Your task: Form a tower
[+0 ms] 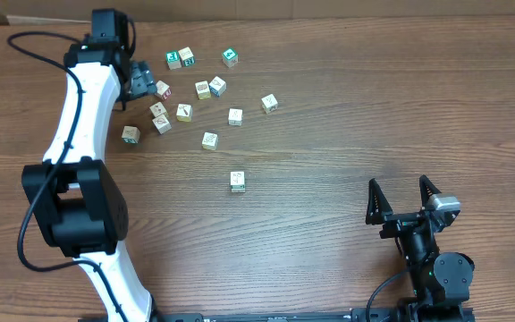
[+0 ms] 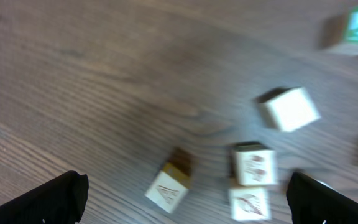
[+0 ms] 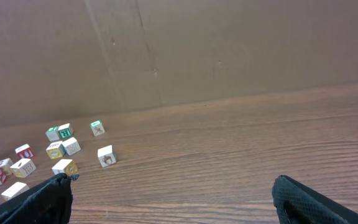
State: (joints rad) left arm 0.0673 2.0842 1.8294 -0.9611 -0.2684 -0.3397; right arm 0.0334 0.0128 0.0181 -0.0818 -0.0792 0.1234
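The tower point(image 1: 237, 182) stands alone mid-table as a narrow column of pale picture cubes, seen from above. Several loose cubes point(image 1: 203, 89) lie scattered at the back left. My left gripper point(image 1: 141, 82) hangs open at the left edge of that scatter, beside a cube with a red picture point(image 1: 162, 89). In the blurred left wrist view, my left gripper point(image 2: 185, 208) holds nothing; loose cubes point(image 2: 168, 186) point(image 2: 253, 165) lie on the wood between and beyond its fingers point(image 2: 48, 199). My right gripper point(image 1: 404, 199) point(image 3: 173, 205) rests open and empty at the front right, far from the tower.
A brown cardboard wall point(image 3: 229, 50) closes off the back of the table. Three green-faced cubes point(image 1: 173, 60) point(image 1: 229, 58) lie farthest back. The left arm point(image 1: 83, 116) stretches along the table's left side.
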